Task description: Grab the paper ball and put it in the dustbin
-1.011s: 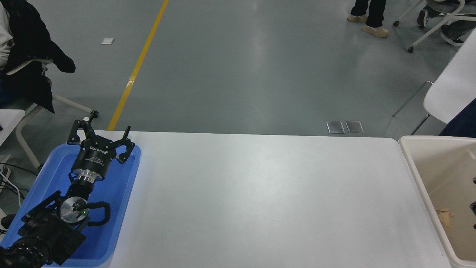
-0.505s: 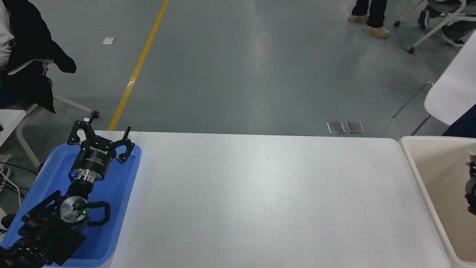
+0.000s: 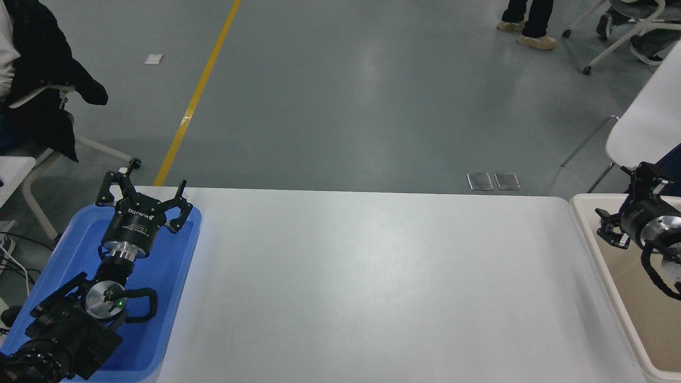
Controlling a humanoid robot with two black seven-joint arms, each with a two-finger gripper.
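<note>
The beige dustbin (image 3: 581,202) stands at the table's right end, cut off by the picture's edge. My right gripper (image 3: 623,196) comes in from the right edge and hangs over the bin's far left corner, open and empty. The paper ball does not show in this frame. My left gripper (image 3: 142,187) is parked at the lower left over the blue tray (image 3: 175,298), open and empty.
The white table (image 3: 372,282) spans the middle. Beyond it lies grey floor with a yellow line (image 3: 197,96). A chair with a dark coat (image 3: 42,90) stands at the far left, a white chair (image 3: 644,127) at the far right, and a person's legs (image 3: 526,24) at the top.
My right gripper has risen from inside the bin at the right edge and moved up and left over its far corner. The paper ball seen lying in the bin a second ago no longer shows.
</note>
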